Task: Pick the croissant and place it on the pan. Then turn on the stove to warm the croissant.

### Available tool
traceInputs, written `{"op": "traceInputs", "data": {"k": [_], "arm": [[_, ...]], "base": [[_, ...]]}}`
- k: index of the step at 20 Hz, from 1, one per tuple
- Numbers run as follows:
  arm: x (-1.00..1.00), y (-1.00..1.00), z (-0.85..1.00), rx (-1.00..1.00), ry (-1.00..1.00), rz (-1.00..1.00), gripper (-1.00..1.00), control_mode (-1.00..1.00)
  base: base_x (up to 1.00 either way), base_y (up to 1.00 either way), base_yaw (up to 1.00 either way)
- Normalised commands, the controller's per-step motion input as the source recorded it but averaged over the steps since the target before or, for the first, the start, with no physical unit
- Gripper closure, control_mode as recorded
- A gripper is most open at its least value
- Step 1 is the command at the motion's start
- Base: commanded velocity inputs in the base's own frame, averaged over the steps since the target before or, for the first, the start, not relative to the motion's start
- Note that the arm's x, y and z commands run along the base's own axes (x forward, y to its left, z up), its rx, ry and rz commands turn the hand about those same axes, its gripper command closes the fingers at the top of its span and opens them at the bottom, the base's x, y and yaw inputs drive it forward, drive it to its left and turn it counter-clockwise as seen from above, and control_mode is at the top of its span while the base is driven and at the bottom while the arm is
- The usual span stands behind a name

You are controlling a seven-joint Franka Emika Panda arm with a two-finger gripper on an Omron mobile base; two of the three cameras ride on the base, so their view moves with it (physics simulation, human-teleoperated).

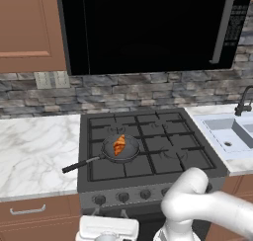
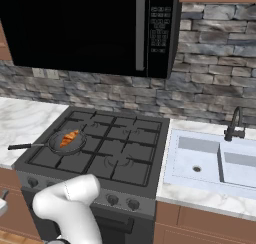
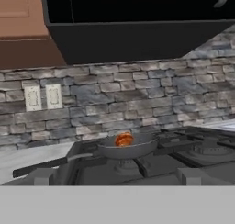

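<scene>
Croissant [image 1: 119, 144] lay in pan [image 1: 129, 155] on stove [image 1: 168, 156]; microwave [image 2: 159, 23] panel text unreadable, sink [image 1: 225, 131] cut off; gripper stood released, empty.

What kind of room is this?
A home kitchen, rendered: a gas stove with a pan on it, a microwave above, and a sink set in the marble counter.

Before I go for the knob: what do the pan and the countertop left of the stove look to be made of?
The pan looks like dark grey metal with a dull sheen, and its thin black handle may be plastic or coated. The countertop looks like polished white marble, judging by the grey veining, though it could be imitation.
</scene>
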Motion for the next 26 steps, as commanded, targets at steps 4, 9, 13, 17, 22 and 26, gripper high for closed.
{"op": "traceInputs", "data": {"k": [4, 9, 13, 17, 22, 26], "arm": [[0.00, 0.18, -0.19, -0.05, -0.01, 0.00, -1.00, -1.00], [0.01, 0.11, -0.23, -0.06, -0.03, -0.01, -1.00, -1.00], [0.03, 0.03, -0.21, -0.05, -0.03, -0.03, -1.00, -1.00], [0.02, 0.00, -0.14, -0.04, -0.01, -0.04, -1.00, -1.00], [0.13, 0.00, -0.11, -0.04, 0.00, -0.06, -1.00, -1.00], [0.17, 0.00, -0.09, -0.04, 0.00, -0.06, -1.00, -1.00]], "base": [[0.00, 0.00, 0.00], [0.00, 0.00, 0.00], [0.00, 0.00, 0.00], [0.00, 0.00, 0.00], [0.00, 0.00, 0.00], [0.00, 0.00, 0.00]]}}
